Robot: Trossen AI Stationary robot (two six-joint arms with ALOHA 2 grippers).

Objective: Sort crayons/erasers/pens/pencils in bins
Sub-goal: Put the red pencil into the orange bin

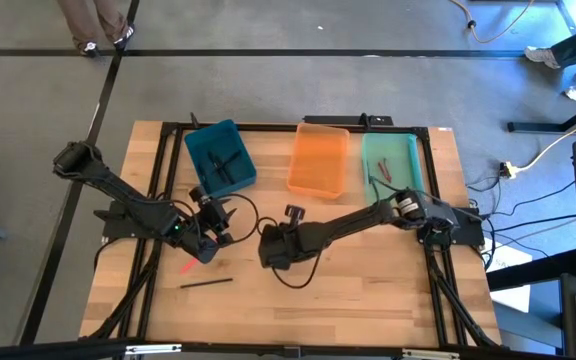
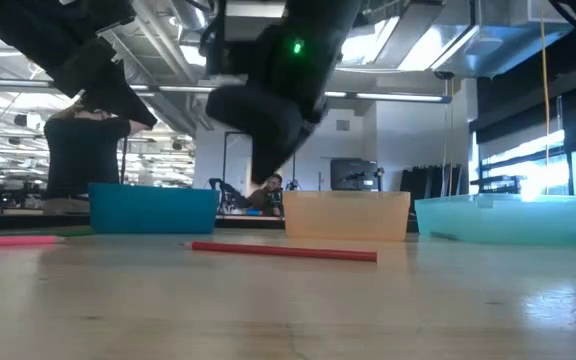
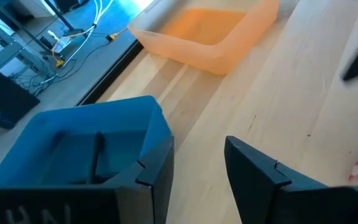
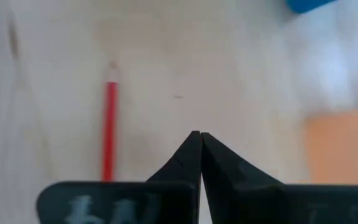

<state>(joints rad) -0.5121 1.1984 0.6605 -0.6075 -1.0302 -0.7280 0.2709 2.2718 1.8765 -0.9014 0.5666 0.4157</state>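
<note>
My right gripper [image 4: 196, 134] hangs shut above bare wood near the table's middle [image 1: 271, 252], with nothing visible between its fingers. A red pencil [image 4: 109, 130] lies flat on the table beside it and apart from it, also seen in the low view [image 2: 283, 251]. My left gripper [image 3: 197, 155] stands open in the air near the teal bin [image 3: 73, 149], holding nothing. A pink-red stick [image 1: 188, 265] and a black stick [image 1: 206, 283] lie on the wood near the front left. The teal bin [image 1: 220, 157] holds dark sticks, and the mint bin [image 1: 393, 165] holds red ones.
The orange bin [image 1: 320, 158] stands between the teal and mint bins along the far edge. Black cables [image 1: 290, 277] loop over the wood under the arms. A person stands beyond the table [image 2: 83, 150]. Bare wood lies toward the near edge [image 1: 368, 300].
</note>
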